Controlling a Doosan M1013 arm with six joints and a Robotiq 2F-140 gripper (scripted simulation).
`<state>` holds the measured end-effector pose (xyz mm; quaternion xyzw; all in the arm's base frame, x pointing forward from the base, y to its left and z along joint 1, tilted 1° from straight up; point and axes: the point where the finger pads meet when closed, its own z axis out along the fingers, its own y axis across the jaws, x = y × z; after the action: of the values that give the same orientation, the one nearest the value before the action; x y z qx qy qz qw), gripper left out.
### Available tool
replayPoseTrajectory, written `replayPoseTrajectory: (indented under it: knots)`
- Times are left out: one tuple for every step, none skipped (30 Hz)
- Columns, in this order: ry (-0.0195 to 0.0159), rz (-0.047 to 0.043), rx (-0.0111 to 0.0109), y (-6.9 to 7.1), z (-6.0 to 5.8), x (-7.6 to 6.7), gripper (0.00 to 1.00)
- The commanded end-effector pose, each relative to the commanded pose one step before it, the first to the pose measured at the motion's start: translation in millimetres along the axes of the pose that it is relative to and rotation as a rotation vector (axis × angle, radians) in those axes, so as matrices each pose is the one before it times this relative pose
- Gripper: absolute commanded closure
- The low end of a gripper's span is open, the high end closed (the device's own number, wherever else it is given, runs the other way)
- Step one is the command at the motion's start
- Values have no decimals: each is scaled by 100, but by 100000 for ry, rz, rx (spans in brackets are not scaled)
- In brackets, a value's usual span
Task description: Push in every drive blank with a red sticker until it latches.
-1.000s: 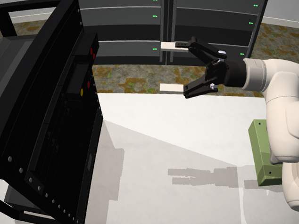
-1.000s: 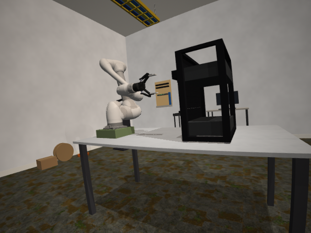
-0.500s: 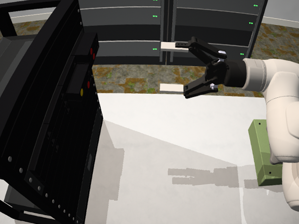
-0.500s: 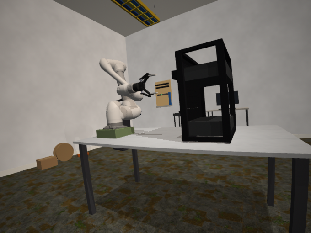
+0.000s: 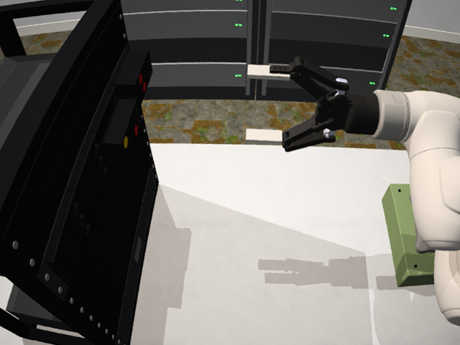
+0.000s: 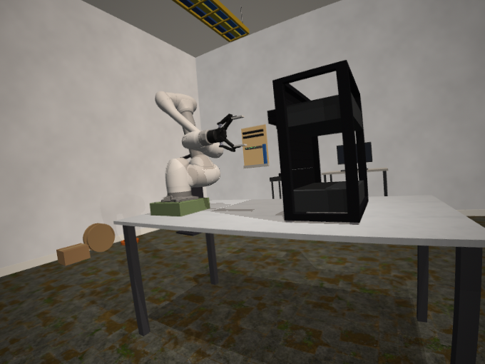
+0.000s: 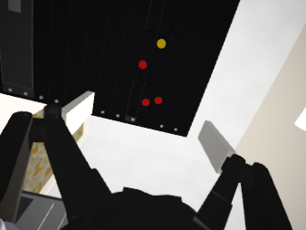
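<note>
The black rack (image 5: 62, 175) stands on the white table, also in the exterior view (image 6: 321, 145). Near its top front, drive blanks stick out. Two red stickers (image 5: 142, 82) sit close together on the upper blank. One red sticker (image 5: 136, 130) and one yellow sticker (image 5: 125, 141) sit on the blanks below. In the wrist view I see the red pair (image 7: 152, 100), the single red sticker (image 7: 142, 64) and the yellow sticker (image 7: 161, 43). My gripper (image 5: 267, 104) is open and empty. It hovers to the right of the rack front, at about the stickers' height, well apart from it.
The arm's green base block (image 5: 405, 233) sits on the table at the right. Grey server cabinets (image 5: 263, 37) stand behind the table. A board with a poster (image 6: 254, 145) shows between the arm and the rack in the exterior view.
</note>
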<state>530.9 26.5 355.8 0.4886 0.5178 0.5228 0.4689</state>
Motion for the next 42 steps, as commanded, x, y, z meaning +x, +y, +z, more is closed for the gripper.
replayPoseTrajectory:
  knots:
    - [-50,-172,-585,95,-78,94,0]
    - [0,0,0,0,0,0,0]
    - [-2,0,-4,-6,87,23,0]
    - [-3,-1,-4,-9,116,31,0]
    - [-6,-3,-3,-12,146,39,0]
    - [2,2,-2,-12,182,47,0]
    - [-1,-1,1,-16,216,57,0]
    - [1,1,-1,-18,251,66,0]
    - [-2,-1,2,-22,286,76,0]
    - [1,1,-1,-22,323,85,0]
    - [0,0,0,-26,358,94,0]
    - [-1,0,1,-29,392,103,0]
    - [-1,0,1,-32,425,112,0]
    - [0,0,0,-34,457,120,0]
    - [0,0,0,-35,486,128,0]
    - [0,0,0,-37,514,135,0]
    - [0,0,0,-39,538,142,0]
    - [0,0,0,0,0,0,0]
    - [0,0,0,0,0,0,0]
    - [0,0,0,-41,560,147,0]
    - [0,0,0,-42,578,152,0]
    - [-1,0,0,-44,591,156,0]
    - [0,0,0,-44,602,159,0]
    - [0,0,0,-44,608,160,0]
    - [0,0,0,-45,608,160,0]
    - [0,0,0,-45,604,160,0]
    - [0,0,0,-43,596,157,0]
    - [0,0,0,-42,581,153,0]
    - [0,0,0,-41,561,148,0]
    - [0,0,0,-39,537,142,0]
    - [0,0,0,-37,508,134,0]
    - [0,0,0,-35,474,125,0]
    - [0,0,0,-32,437,115,0]
    - [0,0,0,-29,396,104,0]
    - [0,0,0,0,0,0,0]
    - [0,0,0,0,0,0,0]
    - [0,0,0,-26,352,93,0]
    - [0,0,0,-23,307,81,0]
    - [0,0,0,-19,262,69,0]
    - [0,0,0,-16,215,57,0]
    - [0,0,0,-12,172,45,0]
    - [0,0,0,-9,130,34,0]
